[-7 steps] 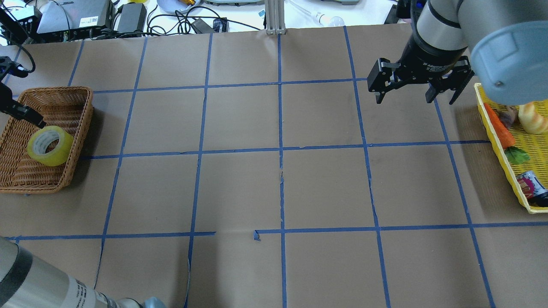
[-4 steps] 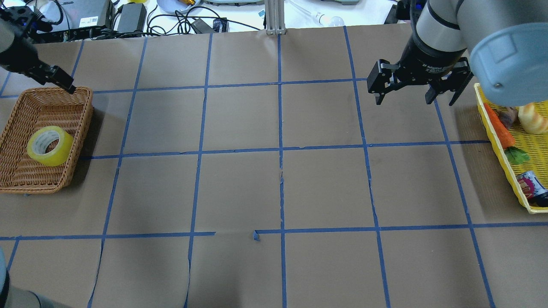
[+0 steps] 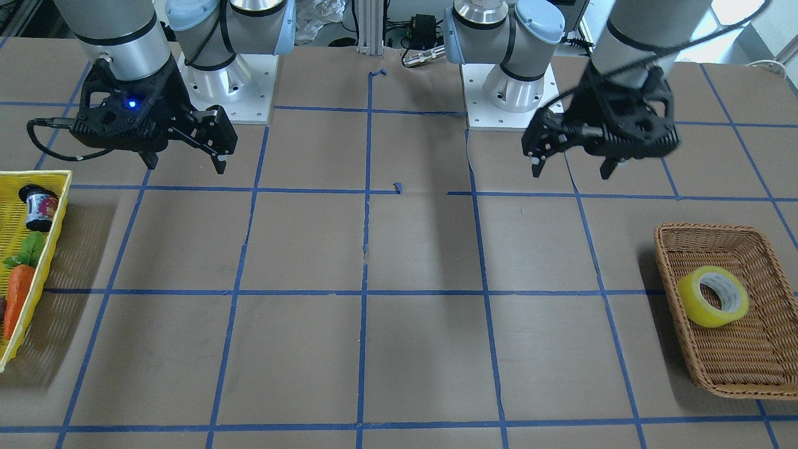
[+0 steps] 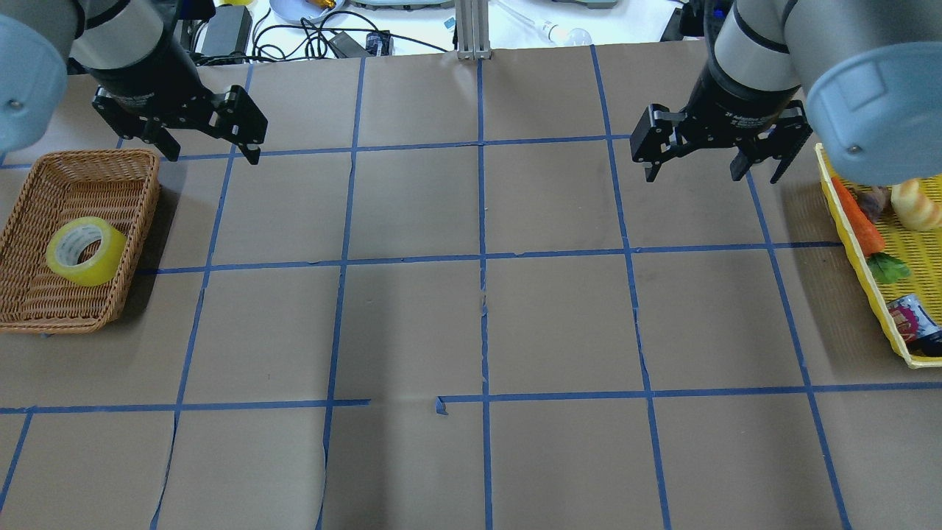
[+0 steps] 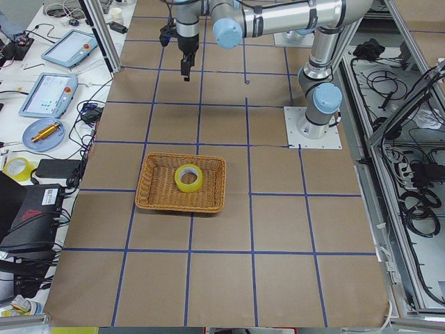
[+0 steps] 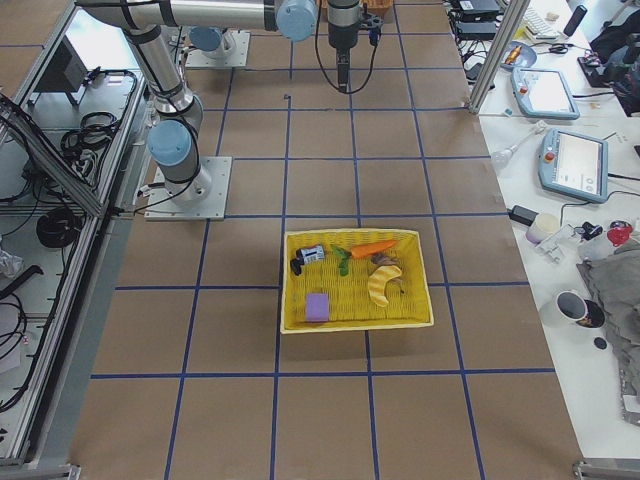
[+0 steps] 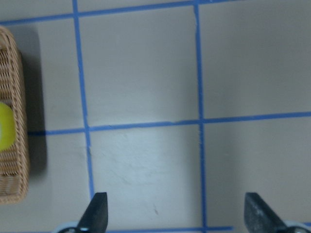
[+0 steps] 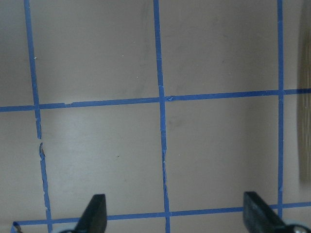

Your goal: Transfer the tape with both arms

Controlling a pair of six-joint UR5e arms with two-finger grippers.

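standing behind the robot, with twelve o'clock at the far edge of the table [image 4: 559, 316], i see the yellow roll of tape [image 4: 86, 251] lying slightly tilted inside the wicker basket [image 4: 141, 221] at nine o'clock, white core facing up. nothing touches it. the left gripper [image 4: 213, 156] hangs in the air at about eleven o'clock, just past the basket's far right corner, its jaws spread wide with nothing between them. the left wrist view looks down on brown paper and blue grid lines [image 7: 199, 73], with the basket's edge and a sliver of yellow at nine o'clock of that picture. the right gripper [image 4: 703, 175] hovers at about one o'clock, likewise released and empty, well apart from the tape. near it, at three o'clock, sits a yellow plastic tray [image 4: 883, 305] holding a carrot [image 4: 859, 217] and a small can [image 4: 912, 320]. the two arms are well apart, each over its own half of the table.
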